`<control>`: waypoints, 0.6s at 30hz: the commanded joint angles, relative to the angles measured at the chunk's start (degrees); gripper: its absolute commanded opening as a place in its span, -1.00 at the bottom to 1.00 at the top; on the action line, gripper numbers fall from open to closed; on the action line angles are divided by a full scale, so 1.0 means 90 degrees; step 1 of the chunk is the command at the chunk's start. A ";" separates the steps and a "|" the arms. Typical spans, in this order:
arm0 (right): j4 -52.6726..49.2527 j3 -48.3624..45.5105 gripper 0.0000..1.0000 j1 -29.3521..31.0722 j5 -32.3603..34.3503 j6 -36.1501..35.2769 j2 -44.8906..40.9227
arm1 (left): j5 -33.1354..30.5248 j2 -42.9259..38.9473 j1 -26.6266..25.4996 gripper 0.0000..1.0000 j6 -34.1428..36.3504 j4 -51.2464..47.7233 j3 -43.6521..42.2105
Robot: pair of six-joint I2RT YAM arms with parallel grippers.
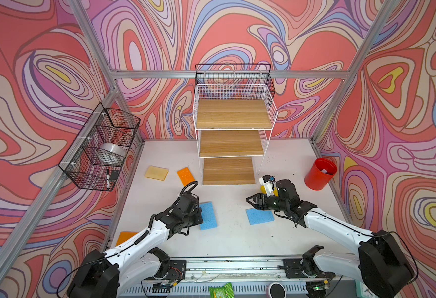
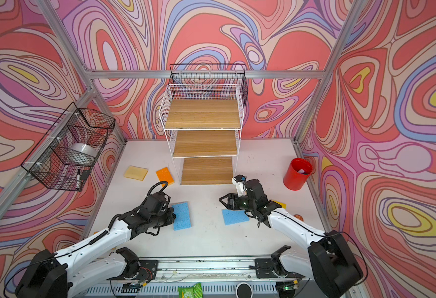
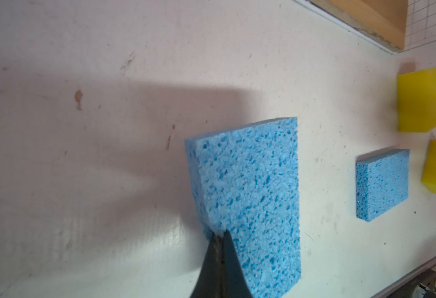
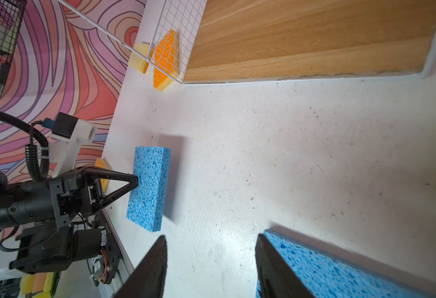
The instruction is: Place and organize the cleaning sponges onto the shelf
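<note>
Both top views: the left fingers point(image 1: 200, 214) point(image 2: 172, 215), pinched shut, grip the left edge of a light blue sponge point(image 1: 208, 215) point(image 2: 181, 216) near the middle of the white desk point(image 1: 232, 240). The right fingers point(image 1: 250, 203), partly open and empty, hang just beside a second light blue sponge point(image 1: 260, 216). Bare desk runs from both to the shelf point(image 1: 232, 114). Two orange sponges point(image 1: 186, 176) and a pale yellow one lie left.

Left wrist view: the shut fingers bite the sponge's edge. Two yellow sponges point(image 3: 419, 100) lie to the right.

Right wrist view: the spread fingers flank bare desk.
</note>
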 commanded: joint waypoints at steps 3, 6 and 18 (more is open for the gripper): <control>0.0482 0.0236 -0.04 0.0225 -0.0215 0.0126 0.0411 | 0.0412 0.0692 -0.0020 -0.98 0.0185 0.0705 0.0652; 0.0651 0.0391 -0.08 0.0371 -0.0324 0.0189 0.0716 | 0.0537 0.0980 -0.0023 -0.99 0.0187 0.0917 0.0897; 0.1497 0.1004 -0.02 0.0901 -0.0459 0.0542 0.1826 | 0.0714 0.1650 -0.0026 -1.00 0.0345 0.1288 0.1497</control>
